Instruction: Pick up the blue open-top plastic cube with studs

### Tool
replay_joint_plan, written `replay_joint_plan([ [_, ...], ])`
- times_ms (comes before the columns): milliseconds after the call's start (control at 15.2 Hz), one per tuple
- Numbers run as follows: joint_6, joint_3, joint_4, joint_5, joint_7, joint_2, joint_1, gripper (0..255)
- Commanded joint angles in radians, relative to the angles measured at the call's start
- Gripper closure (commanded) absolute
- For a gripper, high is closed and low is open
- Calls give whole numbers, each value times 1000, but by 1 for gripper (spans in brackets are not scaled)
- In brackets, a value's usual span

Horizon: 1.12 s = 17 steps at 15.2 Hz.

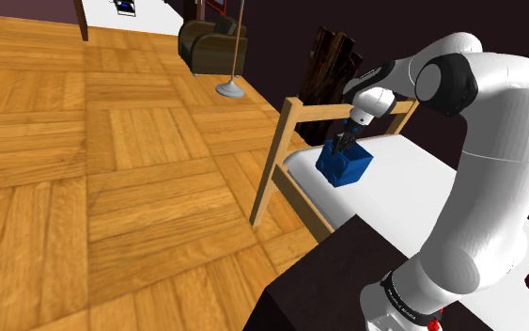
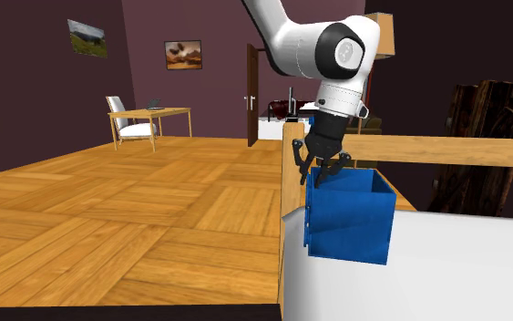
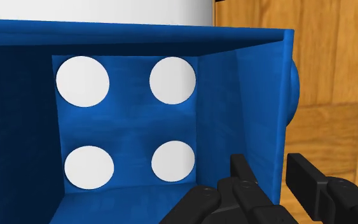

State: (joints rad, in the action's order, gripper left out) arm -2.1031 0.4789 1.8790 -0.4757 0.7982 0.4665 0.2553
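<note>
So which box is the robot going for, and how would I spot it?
Find the bed with the white mattress and light wooden frame. At its corner, by the wooden end rail, sits a blue open-top box under the black gripper. It is bright blue, with four white circles inside.

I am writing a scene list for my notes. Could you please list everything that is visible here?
cube: one, blue, open-topped, on the bed beside its rail
bed: one, white top, light wood frame, by the stand
planks: one bundle, dark brown, behind the bed
armchair: one, dark, far off
lamp foot: one, grey, beside the armchair
wall pictures: two, framed, on the purple wall
desk: one, light wood, by that wall
chair: one, white, at the desk
stand: one, black, below the arm
arm: one, white, reaching over the bed
gripper: one, black, open, fingers astride one cube wall
</note>
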Motion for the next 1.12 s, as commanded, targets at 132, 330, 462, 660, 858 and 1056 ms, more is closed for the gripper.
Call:
replay_joint_plan([
  [132,27,8,-7,17,-14,-21,-6,255],
  [330,55,16,-16,34,-29,-45,-11,255],
  [462,74,21,-23,45,-38,-61,-14,255],
  [660,103,28,-34,60,-52,-83,-18,255],
  [858,133,34,-48,75,-66,-103,-22,255],
  [1056,145,36,-54,81,-71,-111,-23,255],
])
